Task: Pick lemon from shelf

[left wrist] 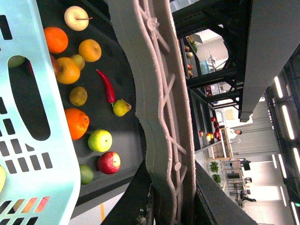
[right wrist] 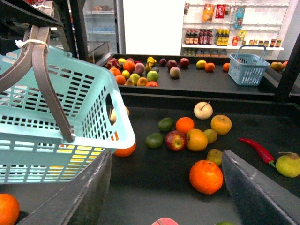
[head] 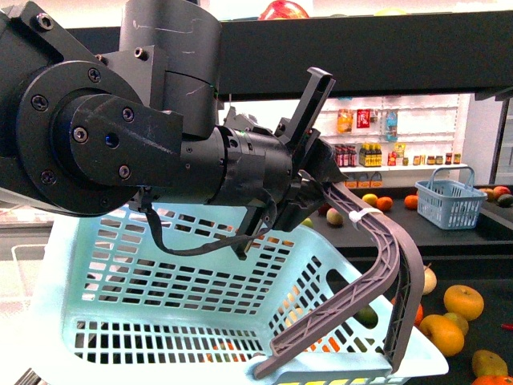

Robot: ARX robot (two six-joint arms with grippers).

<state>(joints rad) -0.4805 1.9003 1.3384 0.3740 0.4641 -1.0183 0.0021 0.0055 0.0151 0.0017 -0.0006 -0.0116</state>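
Observation:
The shelf is a black tiered rack; its lower tray (right wrist: 154,173) holds loose fruit, and an upper tray rim (head: 361,56) crosses above. A small dull-yellow fruit (right wrist: 214,156) that may be the lemon lies beside an orange (right wrist: 206,176); it also shows in the left wrist view (left wrist: 78,95). My right gripper (right wrist: 164,187) is open and empty, low over the tray, with the orange between its fingers' lines. My left gripper (head: 333,180) is shut on the grey handle (left wrist: 159,93) of a light turquoise basket (head: 160,281), held up in the air.
A red chilli (right wrist: 257,149), a pear (right wrist: 288,164), apples and oranges lie around the yellow fruit. The turquoise basket (right wrist: 47,117) hangs over the tray's near left. A small blue basket (right wrist: 247,65) stands on the back tray. A black post (right wrist: 290,61) rises at right.

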